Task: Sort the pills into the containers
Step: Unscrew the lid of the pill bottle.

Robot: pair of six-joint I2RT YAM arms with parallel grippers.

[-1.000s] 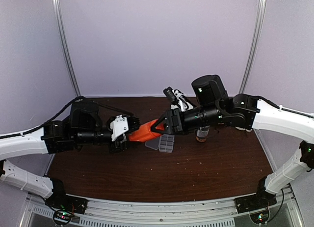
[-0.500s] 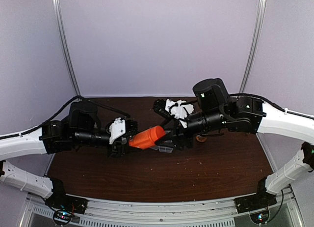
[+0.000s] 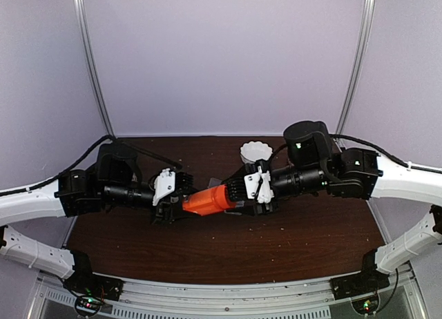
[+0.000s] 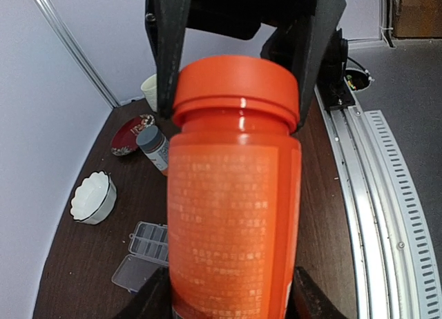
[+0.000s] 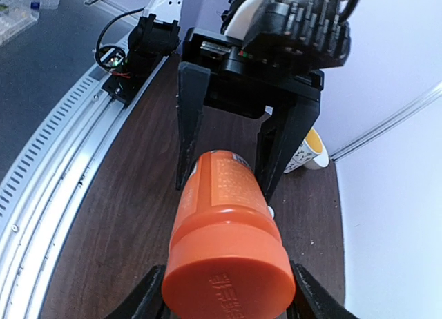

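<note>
An orange pill bottle [image 3: 207, 200] with an orange cap hangs level above the table between both arms. My left gripper [image 3: 188, 201] is shut on its body, which fills the left wrist view [image 4: 235, 215]. My right gripper [image 3: 238, 193] is shut on the cap [image 5: 228, 284], with a finger on each side. The clear pill organizer box [image 4: 148, 239] lies open on the table below, its lid [image 4: 132, 271] beside it. It is hidden behind the bottle and grippers in the top view. No pills show clearly.
A white fluted bowl [image 3: 255, 151] stands at the back and also shows in the left wrist view [image 4: 93, 197]. A red bowl [image 4: 129, 132], a small grey-capped bottle [image 4: 155, 146] and a cup with a yellow inside [image 5: 311, 150] stand on the brown table [image 3: 290, 243].
My right gripper stayed shut on the cap and turned it. The bottle moved a little to the front, its tilt much the same.
</note>
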